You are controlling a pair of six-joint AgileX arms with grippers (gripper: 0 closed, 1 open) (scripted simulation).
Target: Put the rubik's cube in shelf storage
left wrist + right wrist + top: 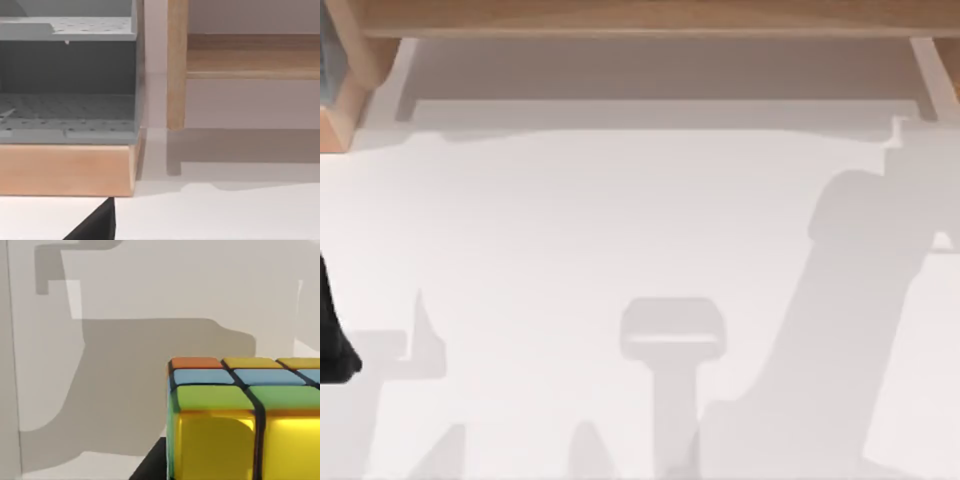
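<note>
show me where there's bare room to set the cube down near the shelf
Bare white table spans the middle, bordered at the far edge by the shelf storage. Under the long board, the pale floor between its side supports is open too. The rubik's cube sits close before the right wrist camera. Crowded: the top view's far-left corner, by the grey rack.

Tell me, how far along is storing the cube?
Done, it seems: the small yellow-and-green tiled rubik's cube sits close at the right wrist, likely picked up. In hand: carrying it. Remaining: placing it in the wide light-brown wooden shelf. Left arm parked at left.

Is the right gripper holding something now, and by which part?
Probably the rubik's cube: it sits very close to the right wrist camera. The fingers and the place of the hold cannot be told.
</note>
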